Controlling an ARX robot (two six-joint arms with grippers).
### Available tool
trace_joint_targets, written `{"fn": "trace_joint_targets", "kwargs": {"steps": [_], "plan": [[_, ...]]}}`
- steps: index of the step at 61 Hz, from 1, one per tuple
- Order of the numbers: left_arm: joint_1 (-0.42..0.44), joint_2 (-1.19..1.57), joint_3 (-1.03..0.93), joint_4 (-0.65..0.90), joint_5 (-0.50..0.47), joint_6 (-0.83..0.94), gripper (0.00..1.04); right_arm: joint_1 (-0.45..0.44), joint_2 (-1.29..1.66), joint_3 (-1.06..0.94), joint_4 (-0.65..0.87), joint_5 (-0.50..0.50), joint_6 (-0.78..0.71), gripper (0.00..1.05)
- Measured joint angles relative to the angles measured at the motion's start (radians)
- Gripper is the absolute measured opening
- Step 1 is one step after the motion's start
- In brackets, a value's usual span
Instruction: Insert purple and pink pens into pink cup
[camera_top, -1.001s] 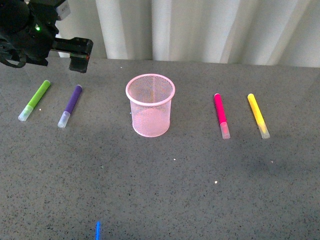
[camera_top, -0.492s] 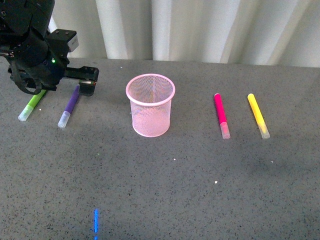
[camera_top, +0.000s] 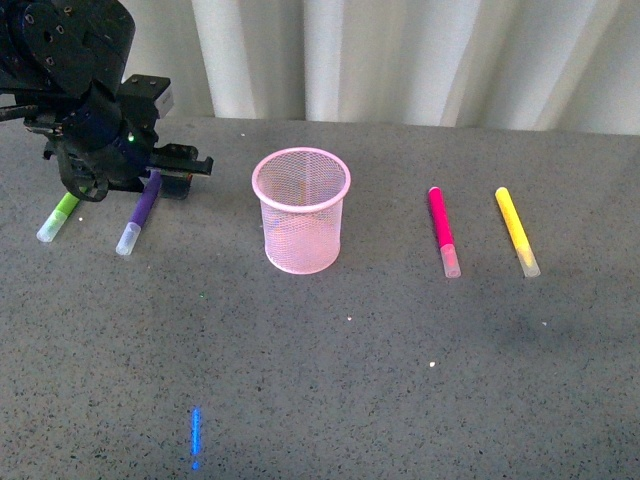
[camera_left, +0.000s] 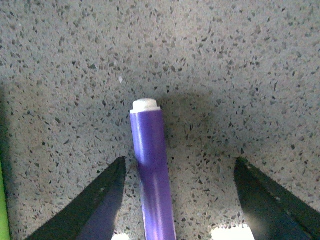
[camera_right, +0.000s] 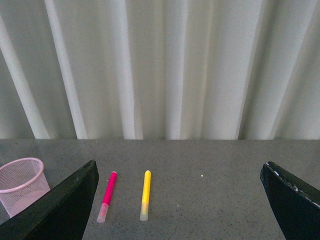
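Both wanted pens lie flat on the bench (camera_top: 420, 400): the purple pen (camera_left: 152, 180) left of the pink cup (camera_top: 301, 210), the pink pen (camera_top: 441, 225) right of it. My left jaws are half open and closing astride the purple pen's barrel end, not clamping it. My right jaws gape wide, holding nothing.

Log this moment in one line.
left end effector: closing, straddling purple pen | right end effector: open, empty | pink pen: on table | pink cup: empty
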Motion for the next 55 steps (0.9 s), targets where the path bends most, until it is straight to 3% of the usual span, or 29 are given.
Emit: {"fn": "trace_joint_targets", "kwargs": {"steps": [8,16,36,55], "plan": [[-0.004,0.005,0.0,0.013,0.001,-0.002,0.29,0.0,0.0,0.0,0.0,0.0,0.0,0.98],[-0.004,0.005,-0.002,0.029,-0.005,-0.003,0.13,0.0,0.0,0.0,0.0,0.0,0.0,0.98],[0.032,-0.068,-0.106,0.164,0.028,-0.06,0.13,0.0,0.0,0.0,0.0,0.0,0.0,0.98],[0.115,-0.511,-0.435,0.616,0.085,-0.189,0.13,0.0,0.0,0.0,0.0,0.0,0.0,0.98]]}}
